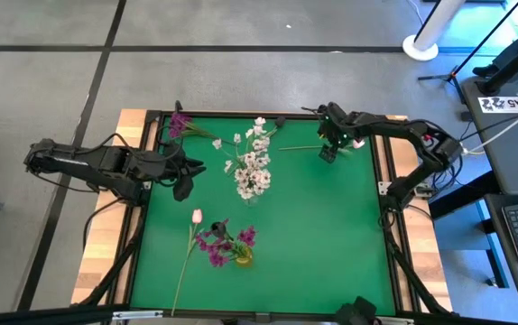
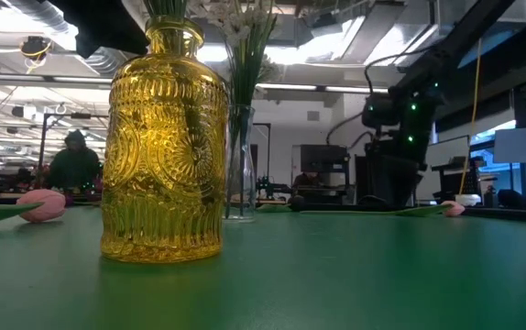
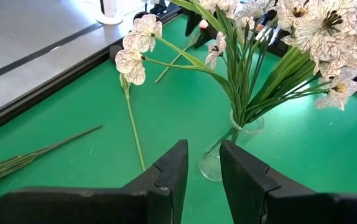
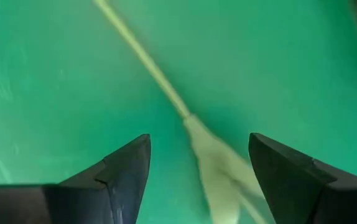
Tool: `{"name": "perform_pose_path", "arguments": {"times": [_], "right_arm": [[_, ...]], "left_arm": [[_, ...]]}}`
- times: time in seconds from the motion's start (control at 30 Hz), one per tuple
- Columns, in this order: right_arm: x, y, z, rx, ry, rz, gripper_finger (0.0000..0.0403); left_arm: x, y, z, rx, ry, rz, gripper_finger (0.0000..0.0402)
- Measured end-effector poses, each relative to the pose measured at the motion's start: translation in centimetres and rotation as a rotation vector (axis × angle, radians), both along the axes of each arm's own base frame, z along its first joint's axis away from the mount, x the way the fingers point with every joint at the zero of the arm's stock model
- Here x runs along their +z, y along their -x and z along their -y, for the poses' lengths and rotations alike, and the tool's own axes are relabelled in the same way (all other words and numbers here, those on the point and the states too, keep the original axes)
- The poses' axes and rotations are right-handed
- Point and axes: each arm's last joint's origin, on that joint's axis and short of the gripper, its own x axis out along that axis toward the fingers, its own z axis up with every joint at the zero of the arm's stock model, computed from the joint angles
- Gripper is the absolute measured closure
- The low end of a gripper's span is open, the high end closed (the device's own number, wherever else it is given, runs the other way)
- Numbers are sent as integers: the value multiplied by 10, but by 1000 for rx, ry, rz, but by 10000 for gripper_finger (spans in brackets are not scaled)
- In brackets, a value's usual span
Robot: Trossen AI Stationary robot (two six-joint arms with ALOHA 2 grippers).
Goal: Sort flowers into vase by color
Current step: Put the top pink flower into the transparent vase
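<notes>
A clear glass vase (image 1: 251,191) (image 3: 228,152) holds sprays of white blossoms (image 1: 254,167). A yellow glass vase (image 1: 240,255) (image 2: 162,147) holds magenta-purple clusters (image 1: 216,244). A pink tulip (image 1: 196,216) lies flat left of the yellow vase. A purple stem (image 1: 180,124) and a white spray (image 1: 218,143) (image 3: 132,59) lie near the far edge. Another tulip (image 1: 357,143) lies at the far right. My right gripper (image 1: 328,153) (image 4: 200,140) hangs open over its pale stalk (image 4: 160,78), one finger on each side, apart from it. My left gripper (image 1: 187,176) (image 3: 203,149) is left of the clear vase, narrowly open and empty.
A dark raised frame (image 1: 151,162) borders the green mat (image 1: 322,235). Bare mat lies on the right half and toward the near right corner. A loose green stalk (image 3: 41,149) lies by the far left edge. People and equipment show in the room behind the table.
</notes>
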Motion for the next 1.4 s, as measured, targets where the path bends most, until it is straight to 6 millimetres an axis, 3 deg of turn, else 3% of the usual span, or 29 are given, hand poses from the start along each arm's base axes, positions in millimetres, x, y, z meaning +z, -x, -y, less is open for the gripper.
{"name": "perform_pose_path", "arguments": {"times": [0.13,0.27,0.73,1.07,1.27,1.4], "right_arm": [[-11,0,0,29,-37,-49,139],[-15,-1,1,49,-46,-61,169],[-16,0,-1,45,-52,-86,391],[-1,7,-9,8,-37,-96,397],[28,-3,-26,49,80,-90,398],[58,-20,-42,104,162,-112,398]], "left_arm": [[0,0,0,-1,0,6,312],[0,0,0,0,0,5,312],[0,0,0,0,0,5,312],[1,-1,0,-1,1,15,312],[4,0,0,-5,-5,18,312],[30,3,0,-25,-16,89,312]]}}
